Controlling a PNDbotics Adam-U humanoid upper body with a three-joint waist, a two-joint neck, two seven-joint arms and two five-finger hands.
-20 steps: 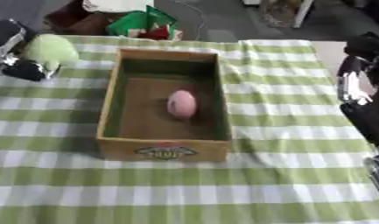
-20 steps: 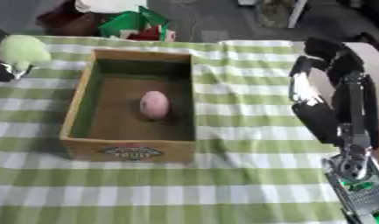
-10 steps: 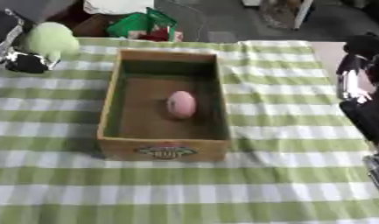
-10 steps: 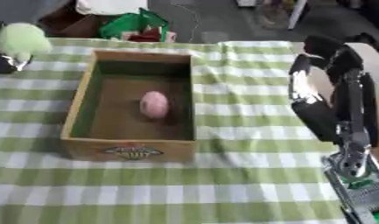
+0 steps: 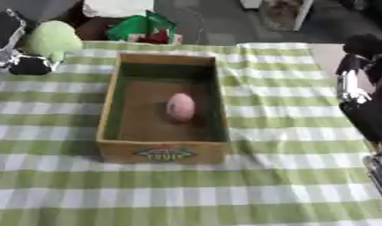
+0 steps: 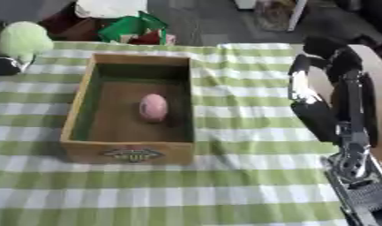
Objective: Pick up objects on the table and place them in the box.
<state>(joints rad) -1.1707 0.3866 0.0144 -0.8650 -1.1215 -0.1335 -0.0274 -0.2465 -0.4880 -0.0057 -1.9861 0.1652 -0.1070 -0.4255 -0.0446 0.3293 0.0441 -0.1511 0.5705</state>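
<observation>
One pale green object, gripped by the left hand, has risen off the tabletop's far-left corner, so it can travel to the box holding a pink item.

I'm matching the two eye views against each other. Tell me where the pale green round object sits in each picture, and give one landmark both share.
Left eye view: the pale green round object is at the upper left, held up by the left hand, left of the box.
Right eye view: it sits at the far upper-left edge.
Shared landmark: the pink ball lying in the wooden box.
</observation>
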